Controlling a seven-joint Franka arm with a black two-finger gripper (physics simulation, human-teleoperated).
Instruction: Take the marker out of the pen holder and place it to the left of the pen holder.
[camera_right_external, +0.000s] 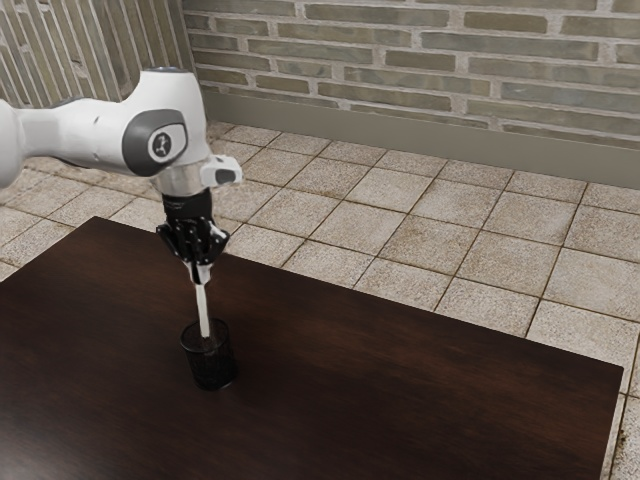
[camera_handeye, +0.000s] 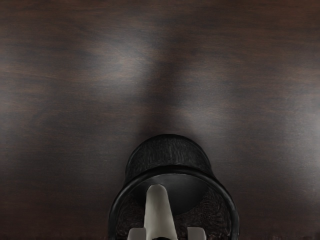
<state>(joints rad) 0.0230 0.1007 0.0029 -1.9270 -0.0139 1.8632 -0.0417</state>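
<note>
On my feed, a dark wood table (camera_right_external: 430, 400) fills the near side, with pale sheen on its top. Past its far edge I see floor tiles (camera_right_external: 400, 215), then a plain skirting (camera_right_external: 400, 132) under a brick wall (camera_right_external: 420, 60). Upright strips (camera_right_external: 90, 40) line the exterior view's far left.

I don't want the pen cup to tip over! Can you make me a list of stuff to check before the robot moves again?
1. Pen holder standing upright: ok.
2. Gripper right at the top part of the marker: ok.
3. Marker pointing mostly up and down: ok, just a small lean.
4. Marker held tightly: cannot tell.
5. Marker well clear of the pen holder: not ok, its lower end is at or in the opening.
6. Marker set down on the table: not ok, that comes later.
</note>
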